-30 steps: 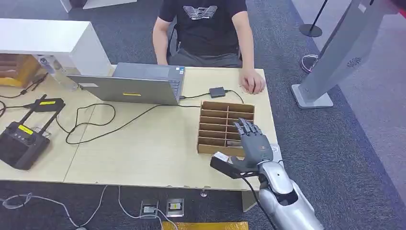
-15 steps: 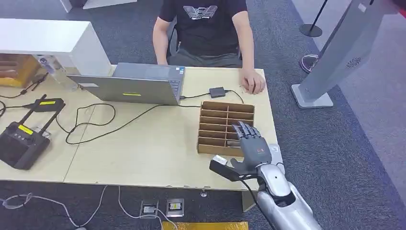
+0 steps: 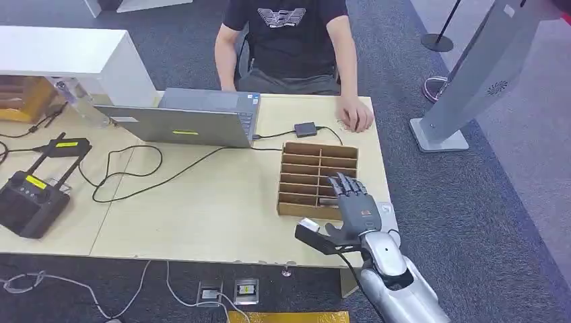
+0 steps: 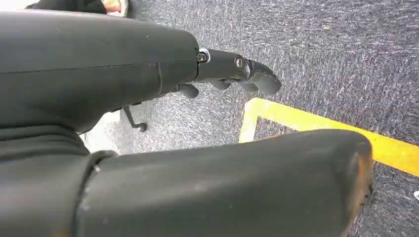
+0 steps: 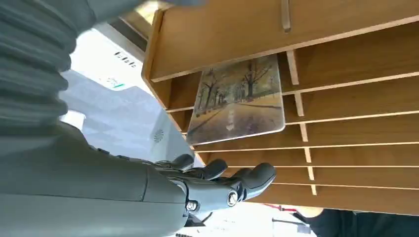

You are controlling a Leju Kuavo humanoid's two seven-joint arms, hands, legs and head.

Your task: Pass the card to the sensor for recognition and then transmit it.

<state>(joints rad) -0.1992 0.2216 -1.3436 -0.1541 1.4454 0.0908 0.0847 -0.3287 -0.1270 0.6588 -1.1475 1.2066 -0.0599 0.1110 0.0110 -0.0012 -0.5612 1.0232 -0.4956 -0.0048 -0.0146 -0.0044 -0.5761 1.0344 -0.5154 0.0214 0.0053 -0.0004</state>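
Note:
A card (image 5: 239,101) printed with a tree-lined road stands tilted in a slot of the wooden divider box (image 5: 346,98). That box (image 3: 303,168) sits at the right of the table. My right hand (image 3: 351,202) hovers over the box's near right corner with its fingers stretched out and apart, holding nothing. In the right wrist view the fingertips (image 5: 257,177) lie close to the card without touching it. A small black sensor box (image 3: 305,129) on a cable lies beyond the divider box. My left hand (image 4: 227,71) hangs over the carpet, holding nothing.
A person sits across the table, one hand (image 3: 355,118) resting by the far right corner. A laptop (image 3: 195,121), looping cables and a black controller (image 3: 27,198) occupy the left half. A grey kiosk (image 3: 471,81) stands on the floor to the right.
My right hand has moved down slightly, still over the box. Nothing else has moved.

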